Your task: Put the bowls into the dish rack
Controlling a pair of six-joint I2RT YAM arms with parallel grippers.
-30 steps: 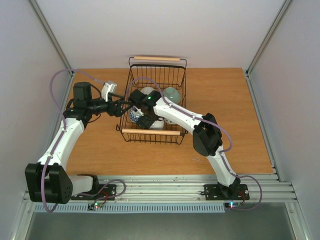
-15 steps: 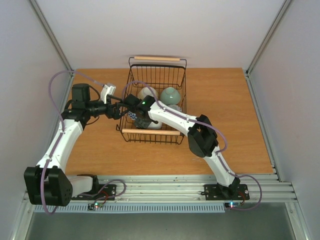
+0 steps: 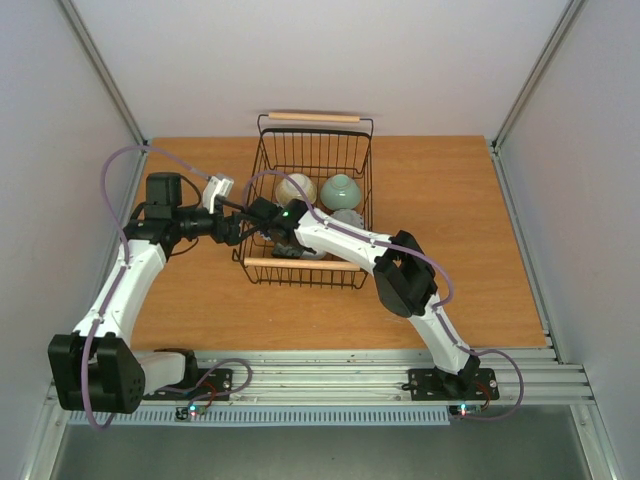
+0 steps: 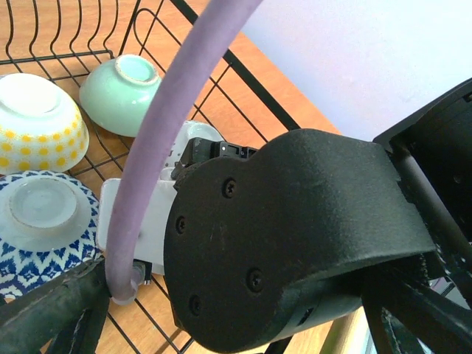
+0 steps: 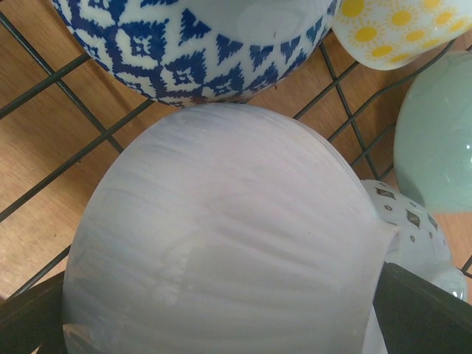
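Five bowls are held in the black wire dish rack (image 3: 330,266). The pale green bowl (image 4: 122,85), yellow-flowered cream bowl (image 4: 37,122) and blue-patterned bowl (image 4: 40,221) are overturned. The plain whitish bowl (image 5: 221,243) is seen just beside the dark-dotted white bowl (image 5: 405,221).

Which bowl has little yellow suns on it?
The cream ceramic bowl, upside down beside the pale green bowl and the blue-patterned bowl; only it has yellow.

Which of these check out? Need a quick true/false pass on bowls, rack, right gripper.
1. The blue-patterned bowl lies inside the dish rack. True.
2. The pale green bowl sits outside the dish rack. False: it is inside it.
3. The right gripper is open over the whitish bowl inside the dish rack. True.
4. The yellow-patterned bowl stands with its opening up. False: it lies upside down, foot ring up.
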